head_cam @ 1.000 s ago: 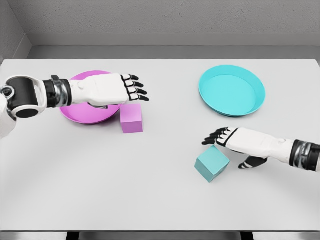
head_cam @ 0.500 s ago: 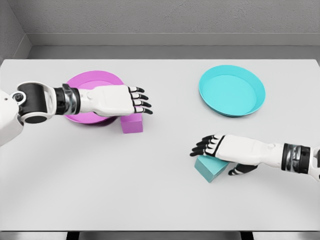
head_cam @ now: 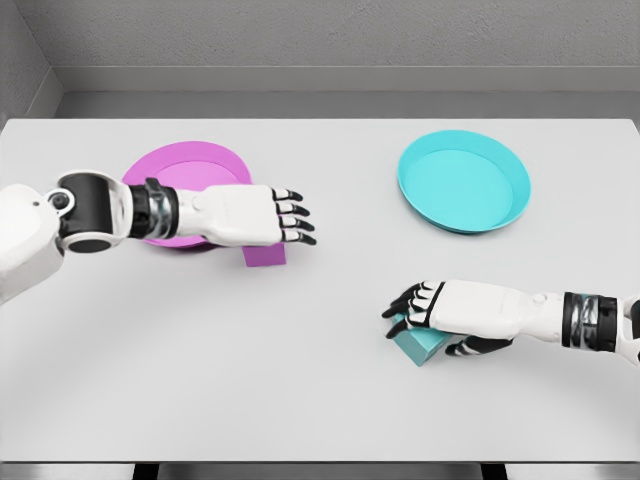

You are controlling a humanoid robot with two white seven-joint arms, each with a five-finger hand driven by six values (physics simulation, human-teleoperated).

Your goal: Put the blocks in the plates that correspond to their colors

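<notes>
A magenta block [head_cam: 264,256] lies just in front of the magenta plate [head_cam: 186,164], mostly hidden under my left hand [head_cam: 297,222]. That hand hovers flat over it, open, with its fingers spread and pointing right. A cyan block [head_cam: 420,344] rests on the table at the lower right. My right hand [head_cam: 428,326] lies on top of it, fingers curled down over its left edge and the thumb against its right side. The cyan plate [head_cam: 464,182] sits at the back right and holds nothing.
The white table [head_cam: 320,400] runs to a front edge near the bottom of the view. A grey wall stands behind the table. Nothing else lies on the table besides the two plates and two blocks.
My left hand has slid down and to the right, covering more of the magenta block. My right hand moved left, dropped onto the cyan block and curled its fingers around it.
</notes>
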